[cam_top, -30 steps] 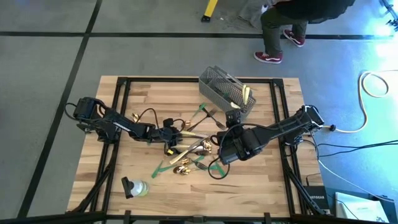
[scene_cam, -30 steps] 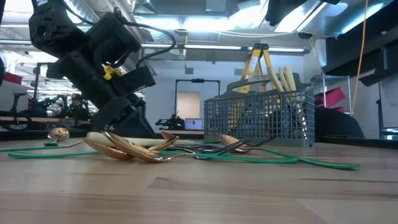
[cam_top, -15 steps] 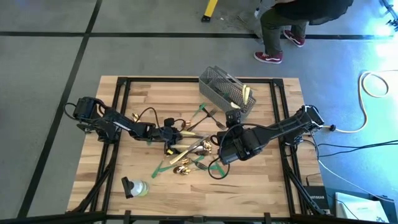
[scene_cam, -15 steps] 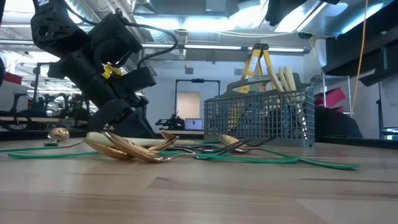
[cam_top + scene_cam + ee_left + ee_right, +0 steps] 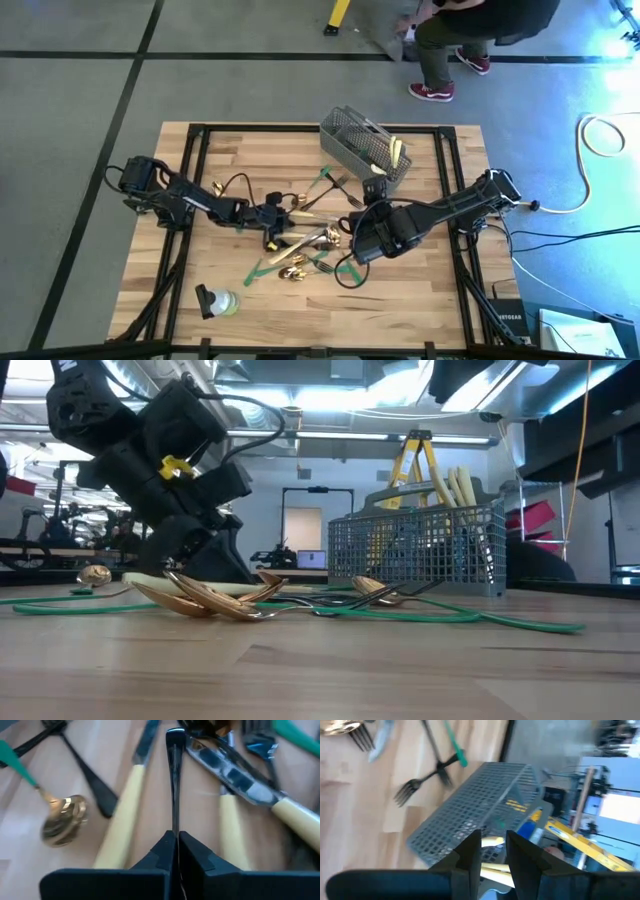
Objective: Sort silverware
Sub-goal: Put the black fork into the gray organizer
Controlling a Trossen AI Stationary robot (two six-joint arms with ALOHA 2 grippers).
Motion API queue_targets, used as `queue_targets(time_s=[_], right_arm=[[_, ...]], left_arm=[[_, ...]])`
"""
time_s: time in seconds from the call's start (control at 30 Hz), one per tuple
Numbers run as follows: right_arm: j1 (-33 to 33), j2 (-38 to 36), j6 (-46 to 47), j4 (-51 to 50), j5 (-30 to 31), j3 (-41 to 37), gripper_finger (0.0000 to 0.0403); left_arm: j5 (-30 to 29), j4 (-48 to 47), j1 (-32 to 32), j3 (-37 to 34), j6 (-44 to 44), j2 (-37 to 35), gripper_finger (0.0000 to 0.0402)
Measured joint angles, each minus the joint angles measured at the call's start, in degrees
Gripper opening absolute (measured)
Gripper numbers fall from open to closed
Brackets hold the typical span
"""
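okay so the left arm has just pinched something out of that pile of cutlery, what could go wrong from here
The left gripper holds a dark utensil only by its thin end, so it may swing or slip when lifted. It lies among cream-handled knives, so lifting could drag or scatter the neighbours. The right gripper hangs high beside the same pile, so the arms could bump on the way to the mesh basket.

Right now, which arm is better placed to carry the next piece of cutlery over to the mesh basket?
Left, probably. The left gripper is already shut on a dark utensil handle in the pile. The right gripper is open and empty, facing the mesh basket.
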Motion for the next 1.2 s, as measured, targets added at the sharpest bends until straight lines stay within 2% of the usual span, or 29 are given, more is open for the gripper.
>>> queue_targets(time_s=[0.2,0.4,0.5,0.63,0.8,1.03,1.13,1.2], right_arm=[[0.0,-1.68,-1.01,0.02,-4.65,-0.02,0.0072],[0.0,-5.42,4.05,0.11,-8.53,-0.92,0.0072],[0.04,-8.44,8.06,0.15,-11.03,-5.02,0.0072],[0.04,-13.92,14.61,3.43,-13.4,-15.24,0.0072],[0.04,-20.97,17.15,18.76,-19.16,-29.32,0.0072],[0.33,-27.39,16.69,42.29,-27.41,-41.63,0.0072],[1.63,-27.87,14.36,51.69,-27.42,-44.63,0.0072],[2.47,-27.87,11.73,61.47,-26.72,-46.8,0.0072]], left_arm=[[0.21,0.03,-0.98,-0.01,-1.9,-0.72,0.0001],[0.05,0.32,-1.03,0.0,-1.36,-4.68,0.0001],[-1.31,0.44,-1.03,0.02,-1.04,-7.69,0.0001],[-2.15,0.91,-0.92,0.04,-0.51,-12.15,0.0],[-3.1,6.49,0.3,0.07,0.94,-15.2,0.0],[-3.1,25.42,5.32,0.11,3.1,-15.23,0.0],[-2.03,33.29,8.1,0.11,2.73,-15.23,0.0],[-1.57,37.51,10.05,0.11,1.5,-15.23,0.0]])
